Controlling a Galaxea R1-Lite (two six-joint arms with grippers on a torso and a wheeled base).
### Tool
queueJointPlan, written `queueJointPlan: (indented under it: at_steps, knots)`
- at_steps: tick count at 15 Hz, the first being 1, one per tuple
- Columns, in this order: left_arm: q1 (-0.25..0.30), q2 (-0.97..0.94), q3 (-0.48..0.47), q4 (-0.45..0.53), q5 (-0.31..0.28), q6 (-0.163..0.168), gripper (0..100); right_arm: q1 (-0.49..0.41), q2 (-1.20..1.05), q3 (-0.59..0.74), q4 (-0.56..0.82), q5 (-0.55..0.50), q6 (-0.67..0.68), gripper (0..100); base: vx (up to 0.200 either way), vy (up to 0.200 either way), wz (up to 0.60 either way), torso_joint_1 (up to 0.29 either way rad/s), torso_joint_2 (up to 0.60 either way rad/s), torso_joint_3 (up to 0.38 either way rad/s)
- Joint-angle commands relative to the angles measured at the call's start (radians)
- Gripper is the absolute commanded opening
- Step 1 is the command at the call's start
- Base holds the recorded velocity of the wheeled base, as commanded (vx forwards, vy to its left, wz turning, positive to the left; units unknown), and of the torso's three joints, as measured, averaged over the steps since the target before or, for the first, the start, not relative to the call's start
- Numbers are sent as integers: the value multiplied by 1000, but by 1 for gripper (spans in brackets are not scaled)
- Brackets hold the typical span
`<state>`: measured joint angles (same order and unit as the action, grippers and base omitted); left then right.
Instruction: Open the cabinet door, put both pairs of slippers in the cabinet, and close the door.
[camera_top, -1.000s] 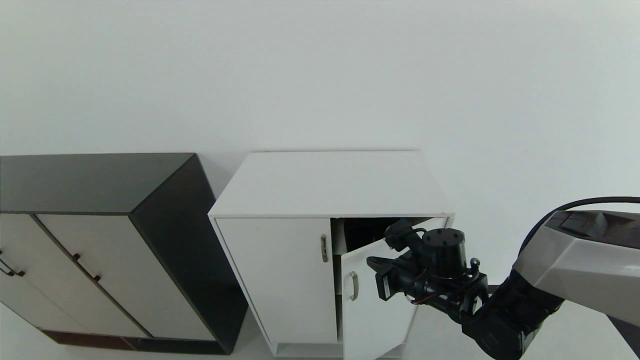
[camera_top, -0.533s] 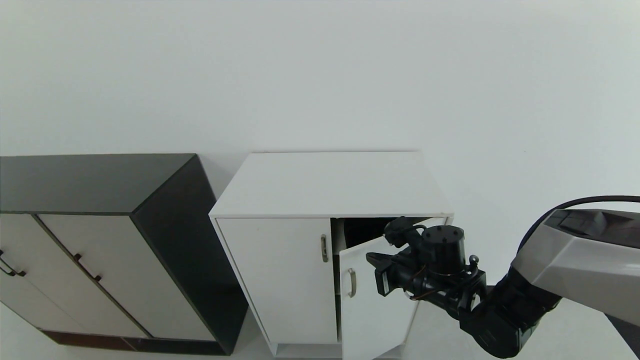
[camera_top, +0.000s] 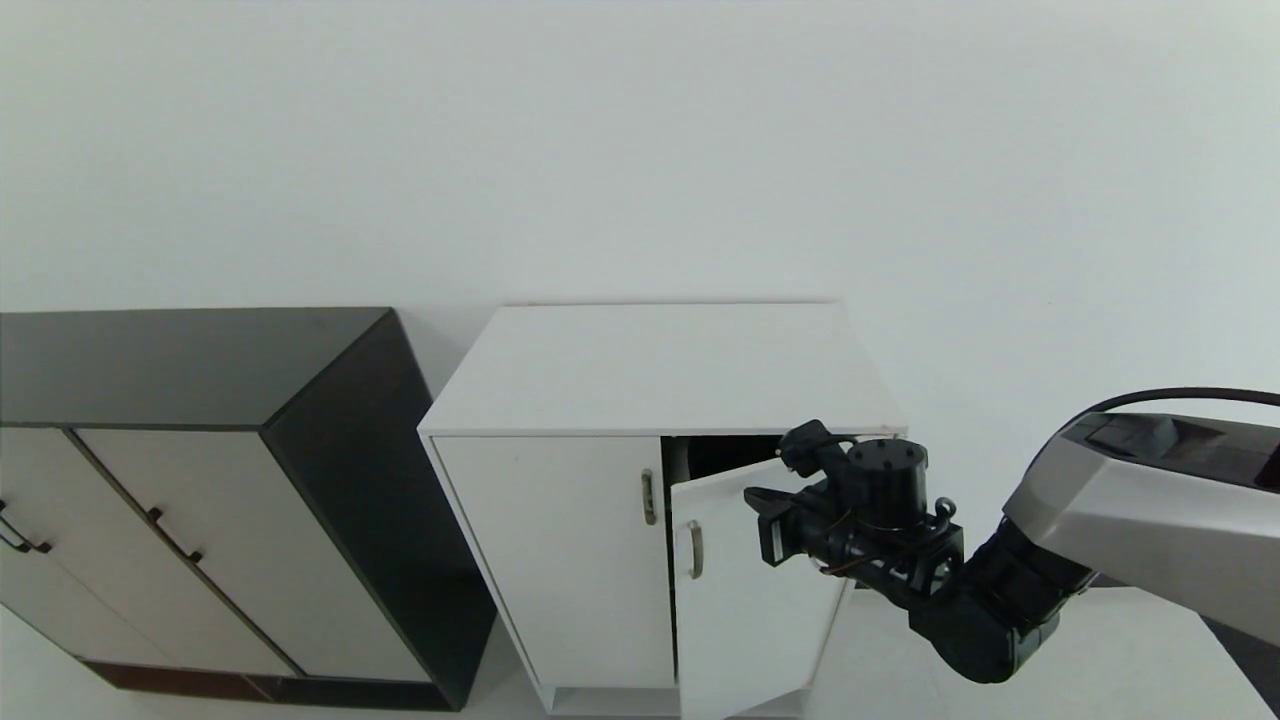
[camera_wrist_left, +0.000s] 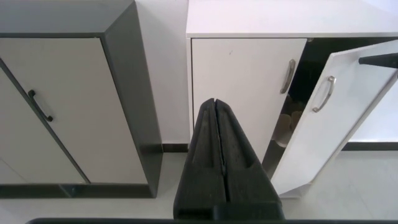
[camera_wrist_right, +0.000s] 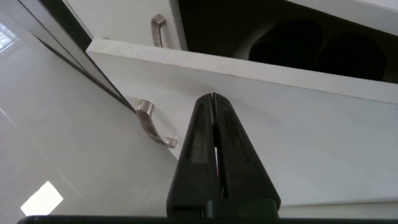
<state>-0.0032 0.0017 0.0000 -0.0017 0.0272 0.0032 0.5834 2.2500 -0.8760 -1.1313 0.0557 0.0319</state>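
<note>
The white cabinet (camera_top: 660, 365) has its left door (camera_top: 560, 550) closed and its right door (camera_top: 740, 620) ajar by a narrow gap. My right gripper (camera_top: 755, 498) is shut and its tip rests against the outer face of that door (camera_wrist_right: 323, 143), beside the metal handle (camera_wrist_right: 152, 121). Through the gap a pale pair of slippers (camera_wrist_left: 287, 126) lies low inside the cabinet. Two dark rounded shapes (camera_wrist_right: 298, 40) sit on an upper shelf. My left gripper (camera_wrist_left: 216, 107) is shut on nothing and hangs in front of the cabinet, away from it.
A black cabinet (camera_top: 200, 365) with pale doors (camera_wrist_left: 56, 106) stands close to the left of the white one. A white wall rises behind both. Light floor (camera_wrist_left: 348, 193) lies in front.
The right door has swung toward the cabinet, narrowing the opening. My right gripper moved inward with it. The left door has not moved.
</note>
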Motion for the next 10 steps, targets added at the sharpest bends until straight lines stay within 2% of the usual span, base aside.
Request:
queueJointPlan:
  at_steps: [1, 10]
  knots:
    - [0, 1, 0, 0, 0, 0, 0, -11, 26, -14, -1, -1, 0, 0, 0, 0, 0, 0, 0, 0]
    - [0, 1, 0, 0, 0, 0, 0, -59, 83, -78, -1, -1, 0, 0, 0, 0, 0, 0, 0, 0]
